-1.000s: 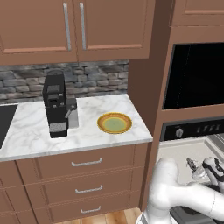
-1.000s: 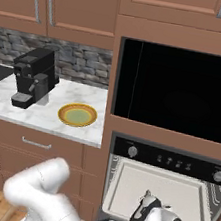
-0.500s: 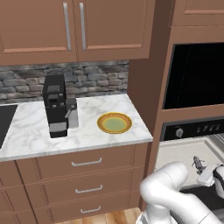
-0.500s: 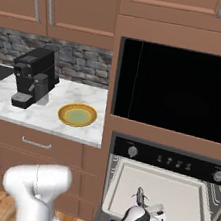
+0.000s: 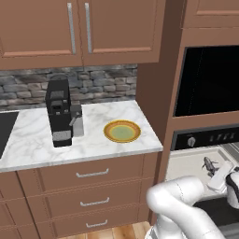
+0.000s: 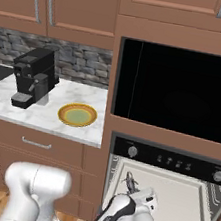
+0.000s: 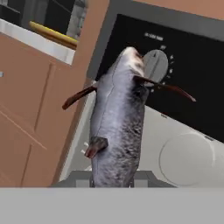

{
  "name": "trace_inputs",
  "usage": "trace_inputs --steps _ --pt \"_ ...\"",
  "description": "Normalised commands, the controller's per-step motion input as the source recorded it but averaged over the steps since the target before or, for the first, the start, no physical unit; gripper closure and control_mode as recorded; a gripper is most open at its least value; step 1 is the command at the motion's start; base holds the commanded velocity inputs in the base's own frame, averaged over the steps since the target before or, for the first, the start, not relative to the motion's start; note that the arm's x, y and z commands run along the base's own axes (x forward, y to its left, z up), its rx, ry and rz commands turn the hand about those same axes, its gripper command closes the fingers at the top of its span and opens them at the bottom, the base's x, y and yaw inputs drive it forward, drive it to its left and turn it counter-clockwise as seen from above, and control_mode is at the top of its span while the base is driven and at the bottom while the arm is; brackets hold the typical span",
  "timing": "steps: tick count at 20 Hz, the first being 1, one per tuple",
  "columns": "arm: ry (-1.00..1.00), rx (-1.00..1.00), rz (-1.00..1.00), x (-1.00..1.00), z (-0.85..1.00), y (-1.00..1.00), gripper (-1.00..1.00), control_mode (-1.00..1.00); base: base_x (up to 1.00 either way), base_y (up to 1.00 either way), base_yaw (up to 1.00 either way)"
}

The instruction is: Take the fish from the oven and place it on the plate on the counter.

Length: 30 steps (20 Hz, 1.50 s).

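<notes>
The small dark grey fish (image 7: pixel 118 127) stands upright between the fingers of my gripper (image 7: pixel 114 179), which is shut on its lower body. Seen from the base, the fish (image 5: pixel 208 164) (image 6: pixel 131 180) hangs just above the oven's pale tray (image 5: pixel 189 163) (image 6: pixel 181 202), near the tray's left side, with the white hand right below it. The oven (image 5: pixel 205 138) (image 6: pixel 170 161) shows its black control strip and silver knob (image 7: pixel 156 65). The plate (image 5: pixel 122 131) (image 6: pixel 77 115), yellow-rimmed with a pale green centre, lies on the marble counter (image 5: pixel 28 144) to the left, and its rim (image 7: pixel 52 35) is upper left in the hand view.
A black coffee machine (image 5: pixel 60 112) (image 6: pixel 34 77) stands on the counter left of the plate. A dark glass door (image 5: pixel 210 79) (image 6: pixel 181 91) sits above the oven's control strip. Brown drawers with silver handles (image 5: pixel 93 173) run below the counter. A dark cooktop (image 5: pixel 4 130) lies at far left.
The gripper has risen with the fish and shifted left over the tray. The arm's elbow has swung round below it. The plate and the coffee machine have stayed put.
</notes>
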Motion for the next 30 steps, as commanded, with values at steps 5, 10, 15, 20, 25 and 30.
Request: trace_inputs --steps 5,10,15,20,25,30 --pt "0.04 -0.16 -0.01 0.00 1.00 0.63 1.00 -1.00 0.00 0.00 0.00" --pt "0.30 0.00 0.00 0.02 1.00 0.39 1.00 -1.00 0.00 0.00 0.00" --pt "0.39 0.04 0.00 0.02 1.00 0.46 1.00 -1.00 0.00 0.00 0.00" --pt "0.34 -0.05 -0.09 0.00 0.67 0.57 1.00 -1.00 0.00 0.00 0.00" --pt "0.18 -0.07 -0.22 0.04 0.38 0.68 1.00 -1.00 0.00 0.00 0.00" --pt "0.20 -0.02 -0.20 0.06 0.12 0.69 1.00 -1.00 0.00 0.00 0.00"
